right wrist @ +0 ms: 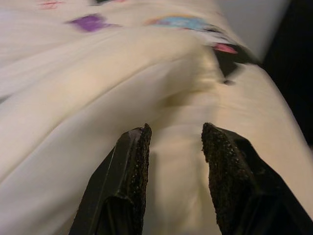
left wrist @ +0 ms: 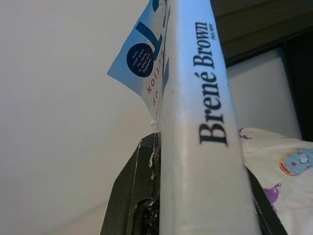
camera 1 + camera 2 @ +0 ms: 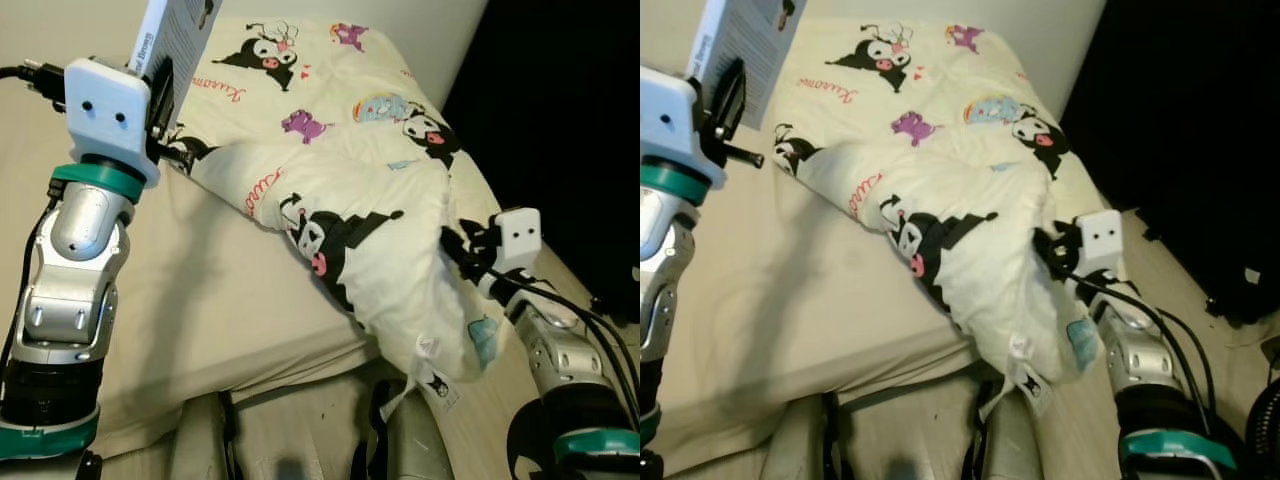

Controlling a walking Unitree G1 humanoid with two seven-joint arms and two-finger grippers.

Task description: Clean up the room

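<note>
My left gripper [image 3: 163,92] is raised over the bed's left side and is shut on a white and blue book [image 3: 176,28], held upright. In the left wrist view the spine of the book [image 2: 195,122] reads "Brené Brown" and stands between the two black fingers [image 2: 134,196]. A cream comforter [image 3: 350,200] printed with cartoon figures lies bunched on the bed, one folded corner hanging over the near edge. My right gripper [image 3: 452,245] presses against that fold from the right. Its fingers [image 1: 134,161] stand open in the right wrist view, with cream cloth just beyond the tips.
The bare beige sheet [image 3: 210,300] covers the bed's left and near parts. A pale wall runs behind the bed. A dark area [image 3: 560,100] lies to the right, with black cables [image 3: 610,300] on the floor beside it. My legs stand against the bed's near edge.
</note>
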